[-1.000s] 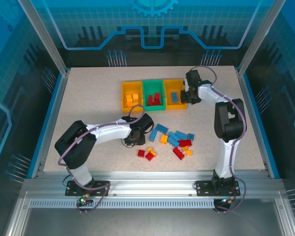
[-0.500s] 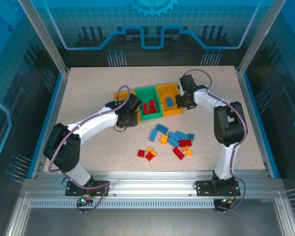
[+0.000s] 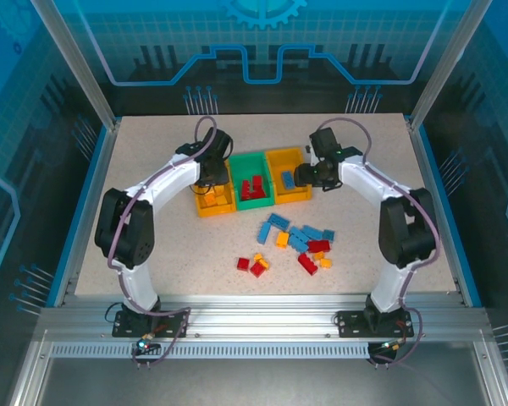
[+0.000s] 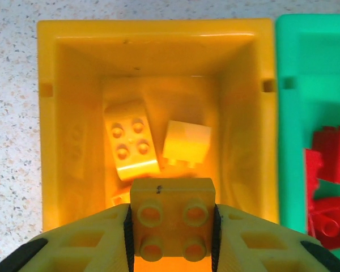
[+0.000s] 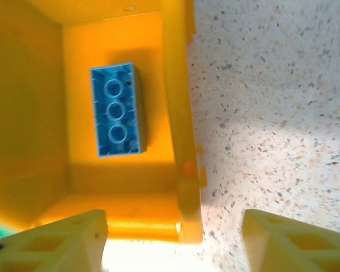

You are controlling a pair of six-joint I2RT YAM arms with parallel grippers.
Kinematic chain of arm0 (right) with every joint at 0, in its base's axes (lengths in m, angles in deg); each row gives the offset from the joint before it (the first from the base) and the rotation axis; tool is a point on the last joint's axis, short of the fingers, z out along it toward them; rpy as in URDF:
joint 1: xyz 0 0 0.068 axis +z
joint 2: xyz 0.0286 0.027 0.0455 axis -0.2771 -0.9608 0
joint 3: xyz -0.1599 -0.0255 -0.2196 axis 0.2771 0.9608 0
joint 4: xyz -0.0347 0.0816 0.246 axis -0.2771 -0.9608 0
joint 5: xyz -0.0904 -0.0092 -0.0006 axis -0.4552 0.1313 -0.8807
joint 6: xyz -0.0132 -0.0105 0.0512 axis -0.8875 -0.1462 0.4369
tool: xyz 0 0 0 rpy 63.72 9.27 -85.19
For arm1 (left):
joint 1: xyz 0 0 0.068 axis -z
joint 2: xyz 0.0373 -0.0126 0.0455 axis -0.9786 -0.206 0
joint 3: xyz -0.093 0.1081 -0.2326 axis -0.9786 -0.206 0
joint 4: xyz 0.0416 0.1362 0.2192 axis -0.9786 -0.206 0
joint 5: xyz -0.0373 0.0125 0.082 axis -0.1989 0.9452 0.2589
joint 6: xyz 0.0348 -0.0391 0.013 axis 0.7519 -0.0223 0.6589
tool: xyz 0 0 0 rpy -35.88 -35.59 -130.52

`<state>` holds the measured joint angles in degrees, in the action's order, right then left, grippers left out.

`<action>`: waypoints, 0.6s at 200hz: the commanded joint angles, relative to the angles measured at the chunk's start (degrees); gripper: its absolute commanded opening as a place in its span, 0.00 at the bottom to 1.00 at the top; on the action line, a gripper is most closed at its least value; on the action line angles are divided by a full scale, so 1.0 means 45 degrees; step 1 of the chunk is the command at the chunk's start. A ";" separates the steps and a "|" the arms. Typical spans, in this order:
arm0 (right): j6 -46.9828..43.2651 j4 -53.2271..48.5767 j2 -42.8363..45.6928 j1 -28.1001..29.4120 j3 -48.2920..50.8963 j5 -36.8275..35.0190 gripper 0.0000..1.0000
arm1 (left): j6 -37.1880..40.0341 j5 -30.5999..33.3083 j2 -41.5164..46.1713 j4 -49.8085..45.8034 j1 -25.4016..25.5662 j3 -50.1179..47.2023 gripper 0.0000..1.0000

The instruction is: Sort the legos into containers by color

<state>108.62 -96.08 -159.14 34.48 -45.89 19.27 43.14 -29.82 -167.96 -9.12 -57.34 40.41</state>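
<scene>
- Left gripper (image 4: 171, 238) is pinching an orange-yellow brick (image 4: 173, 218) by its two sides, studs toward the wrist camera. We see it held over the near end of the left yellow bin (image 4: 51, 113), so opening the fingers should drop it in with its own colour.
- Right gripper (image 5: 173, 243) is spread wide with nothing between the fingers. One finger is over the right yellow bin (image 5: 178, 113) and the other over bare table, so it straddles the bin's outer wall.
- Table (image 3: 152, 245) is speckled, with both arms reaching to the bin row at the far middle.
- Bins stand side by side and touching, with the green bin (image 4: 306, 56) between the two yellow ones. We read it as one colour per bin.
- Loose pile (image 3: 296, 241) of blue, red and orange-yellow bricks lies nearer the arm bases, well apart from the bins. We judge most of the sorting is not yet done.
- Red bricks (image 4: 328, 187) are heaped in the green bin.
- Blue brick (image 5: 116, 110) lies alone on the floor of the right yellow bin, hollow side up.
- At least three yellow bricks (image 4: 130, 139) lie on the floor of the left bin, one studs up and one on its side, just beyond the held brick.
- Next call, as we judge it: left lets go, right heads to the pile for another blue.
</scene>
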 commanded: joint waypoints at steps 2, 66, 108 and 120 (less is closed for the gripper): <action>0.0490 -0.0790 0.1441 0.0307 0.0913 0.0219 0.70 | 0.0398 0.0006 -0.0098 0.0170 -0.0221 -0.0162 0.38; 0.0542 -0.0963 0.3516 0.0411 0.4229 -0.0426 0.69 | 0.0393 -0.0262 0.0055 0.0629 -0.0261 -0.0614 0.51; 0.1383 -0.1501 0.4159 0.0281 0.5288 -0.0864 0.66 | 0.0367 -0.0500 0.0813 0.1084 -0.0247 -0.1331 0.63; 0.1499 -0.1674 0.4125 0.0236 0.5395 -0.0941 0.65 | 0.0392 -0.0653 0.1102 0.1245 -0.0206 -0.1616 0.67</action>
<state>112.56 -101.10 -141.74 36.58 -22.78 16.87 44.19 -30.91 -167.41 -5.21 -58.19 35.37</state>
